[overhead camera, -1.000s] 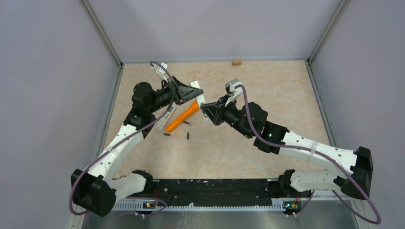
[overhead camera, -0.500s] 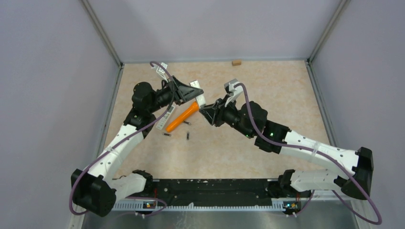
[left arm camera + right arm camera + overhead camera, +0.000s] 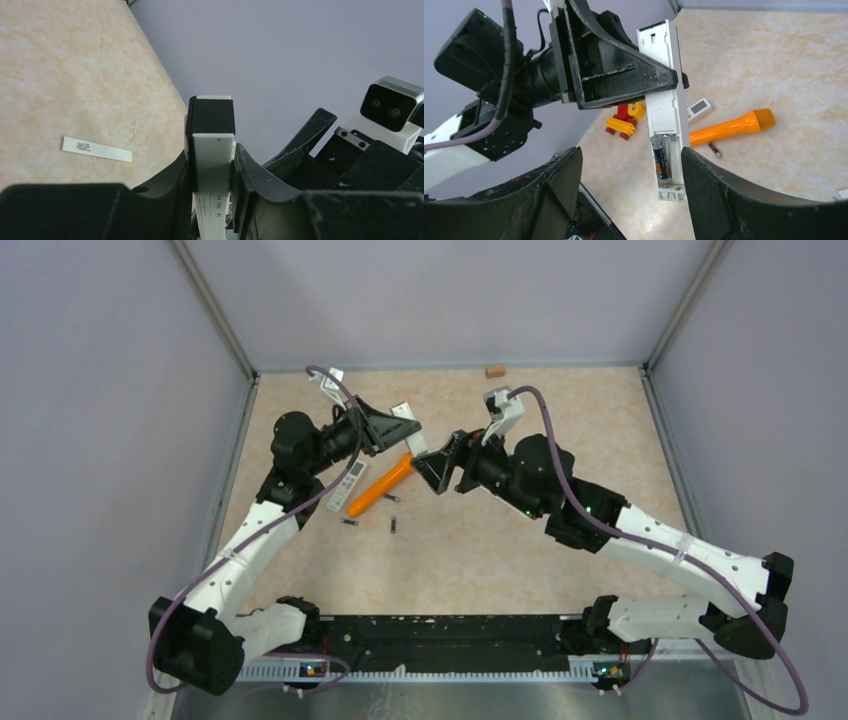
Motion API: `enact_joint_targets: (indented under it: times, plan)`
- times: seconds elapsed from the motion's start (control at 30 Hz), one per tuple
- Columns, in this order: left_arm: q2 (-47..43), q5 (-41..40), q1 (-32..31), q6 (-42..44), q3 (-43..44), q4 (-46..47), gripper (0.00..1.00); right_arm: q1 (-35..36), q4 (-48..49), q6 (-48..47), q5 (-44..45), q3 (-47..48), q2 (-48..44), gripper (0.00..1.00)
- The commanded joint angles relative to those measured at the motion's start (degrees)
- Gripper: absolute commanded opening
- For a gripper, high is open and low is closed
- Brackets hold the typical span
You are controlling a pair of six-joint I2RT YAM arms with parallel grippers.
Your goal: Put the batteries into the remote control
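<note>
My left gripper (image 3: 398, 426) is shut on the white remote control (image 3: 413, 437) and holds it above the table; in the left wrist view the remote control (image 3: 213, 165) is pinched between both fingers. Its back compartment faces my right wrist camera. One battery (image 3: 661, 159) sits in the left slot of the remote control (image 3: 664, 100), and the slot beside it is bare. My right gripper (image 3: 631, 195) stands open just short of the remote's lower end, touching nothing. Three loose batteries (image 3: 349, 523) (image 3: 394, 526) (image 3: 392, 499) lie on the table.
An orange torch-like tube (image 3: 380, 486) lies under the grippers, with a small white device (image 3: 345, 482) beside it. A yellow and red toy (image 3: 625, 120) sits further left. A white label strip (image 3: 96, 149) lies mid-table under the right arm, and a small brown block (image 3: 494, 371) lies towards the back.
My right gripper has gone from shut to open, leaving the battery in the remote, and has drawn back a little with its wrist swung towards the back. The left arm has barely shifted.
</note>
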Motion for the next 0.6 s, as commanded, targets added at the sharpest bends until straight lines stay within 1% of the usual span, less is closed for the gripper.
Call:
enact_joint_targets:
  times: [0.0, 0.03, 0.1, 0.13, 0.2, 0.33, 0.4, 0.47, 0.57]
  plan:
    - [-1.0, -0.6, 1.5, 1.1, 0.3, 7.1, 0.0, -1.2, -4.0, 7.5, 0.5, 4.7, -1.1, 0.77]
    - [-0.9, -0.7, 1.7, 1.1, 0.2, 7.4, 0.0, -2.1, -6.5, 10.7, 1.1, 5.5, -0.7, 0.82]
    - [-0.9, -1.0, 2.2, 0.8, -0.1, 8.0, 0.0, -4.9, -13.0, 20.2, 0.2, 7.5, 0.4, 0.85]
    - [-0.9, -1.3, 2.4, 0.7, -0.2, 8.3, 0.0, -6.2, -13.8, 22.8, -1.9, 7.8, 0.9, 0.85]
    - [-1.2, -2.2, 2.6, 0.5, -0.2, 8.6, 0.0, -7.1, -13.9, 28.5, -2.6, 6.6, 0.9, 0.87]
    - [-1.3, -3.5, 2.6, -0.3, -0.6, 10.2, 0.0, -7.2, -3.4, 37.6, -4.9, -0.1, -0.5, 0.93]
    - [-1.4, -4.0, 2.6, -0.9, -1.0, 11.3, 0.0, -7.2, 0.2, 40.7, -6.3, -1.7, -0.3, 0.96]
    - [-1.5, -4.5, 2.6, -1.1, -1.2, 11.4, 0.0, -7.4, 1.6, 44.4, -7.7, -2.2, 0.4, 0.98]
    - [-1.9, -5.9, 2.7, -1.1, -1.2, 10.7, 0.0, -7.4, 3.1, 47.4, -8.5, -2.9, 1.2, 0.99]
